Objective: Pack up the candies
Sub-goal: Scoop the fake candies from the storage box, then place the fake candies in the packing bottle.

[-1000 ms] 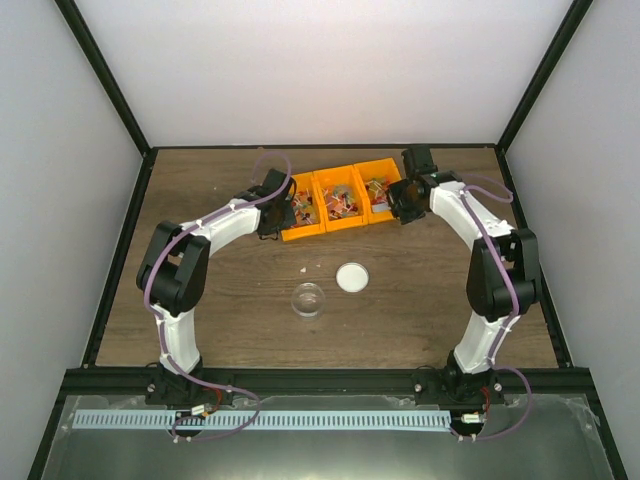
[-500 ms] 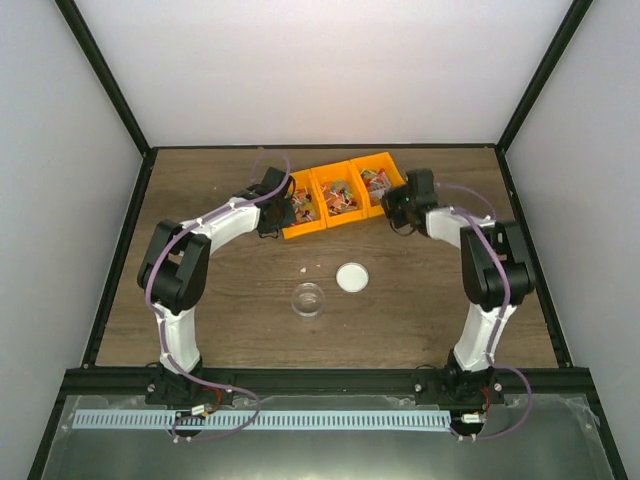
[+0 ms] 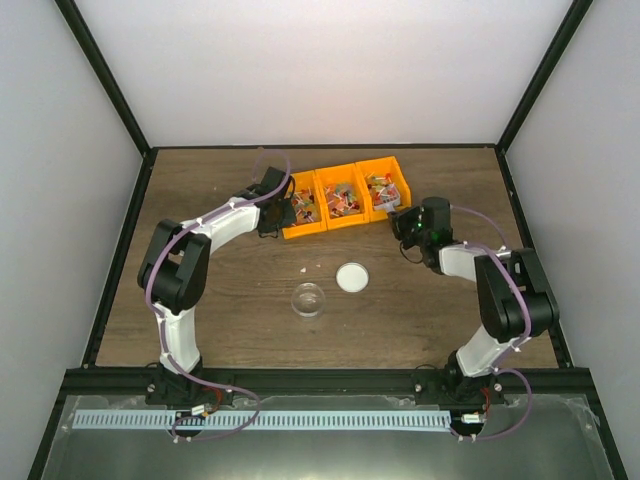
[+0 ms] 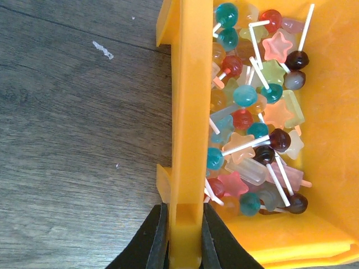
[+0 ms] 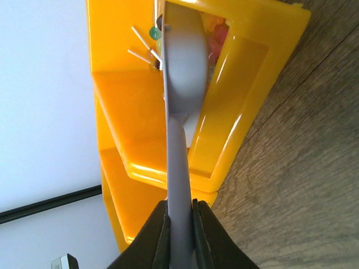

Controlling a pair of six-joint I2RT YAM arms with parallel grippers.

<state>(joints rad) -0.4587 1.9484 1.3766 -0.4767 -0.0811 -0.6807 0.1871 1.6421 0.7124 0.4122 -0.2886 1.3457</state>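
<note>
Left gripper (image 4: pixel 183 228): clenched on bin (image 4: pixel 188 84) side wall, likely bracing bin against scoop push. Candies (image 4: pixel 252 112): inside bin, just right of its jaws. Right gripper (image 5: pixel 179 224): grasping scoop (image 5: pixel 183 61) handle; bowl ahead, at bin mouth, candies just beyond. Bowl load: cannot tell. Judgement: scooping stage.

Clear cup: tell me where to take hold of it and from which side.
Probably best to pinch the cup by its rim from straight above, one finger inside and one outside. It stands upright with its mouth open, and the white lid lies apart from it, so nothing blocks that approach.
</note>
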